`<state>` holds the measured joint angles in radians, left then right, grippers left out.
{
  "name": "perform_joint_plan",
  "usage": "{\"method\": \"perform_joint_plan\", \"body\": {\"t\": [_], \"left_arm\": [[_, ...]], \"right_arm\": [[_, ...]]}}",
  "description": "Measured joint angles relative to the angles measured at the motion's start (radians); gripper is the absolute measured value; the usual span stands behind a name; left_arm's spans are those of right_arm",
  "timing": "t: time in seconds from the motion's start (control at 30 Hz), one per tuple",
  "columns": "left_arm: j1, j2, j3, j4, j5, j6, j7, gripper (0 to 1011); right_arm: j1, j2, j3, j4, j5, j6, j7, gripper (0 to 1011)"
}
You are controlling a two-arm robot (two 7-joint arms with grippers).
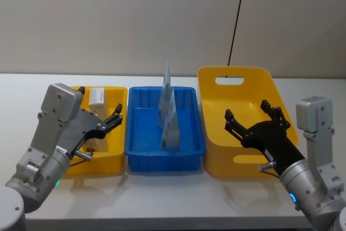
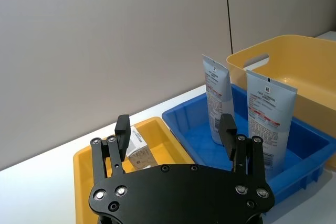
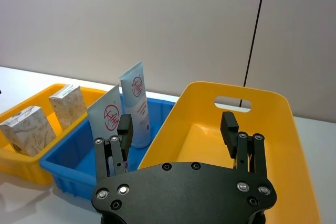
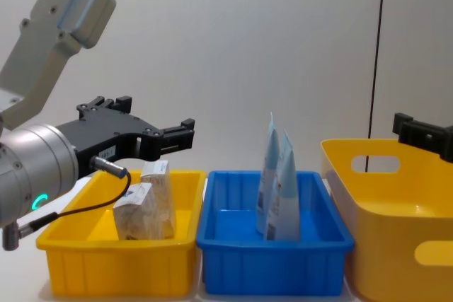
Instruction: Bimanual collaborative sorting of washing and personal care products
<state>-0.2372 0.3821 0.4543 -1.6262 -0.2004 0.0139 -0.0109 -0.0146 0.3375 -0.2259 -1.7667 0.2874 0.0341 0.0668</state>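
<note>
A white table (image 1: 162, 198) is standing before a grey wall. The left gripper (image 1: 114, 116) is hovering wide open over the small yellow tray (image 1: 102, 162), just above the two boxy packs (image 4: 134, 217) lying in it. Two pale-blue pouches (image 1: 170, 125) are standing upright in the blue tray (image 1: 138, 152). The right gripper (image 1: 247, 113), also spread wide, is hanging over the big yellow tub (image 1: 216, 155), well apart from the pouches.

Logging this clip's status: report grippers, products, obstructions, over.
Left gripper open, empty, over small yellow tray with two boxy packs. Right gripper open, empty, over large yellow bin. Two blue pouches upright in blue tray. Nothing blocking.
</note>
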Motion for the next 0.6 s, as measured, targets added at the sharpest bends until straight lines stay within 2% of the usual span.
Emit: {"method": "perform_joint_plan", "body": {"t": [0.6], "left_arm": [[0.0, 0.0, 0.0, 0.0, 0.0, 0.0, 0.0, 1001]], "right_arm": [[0.0, 0.0, 0.0, 0.0, 0.0, 0.0, 0.0, 1003]]}}
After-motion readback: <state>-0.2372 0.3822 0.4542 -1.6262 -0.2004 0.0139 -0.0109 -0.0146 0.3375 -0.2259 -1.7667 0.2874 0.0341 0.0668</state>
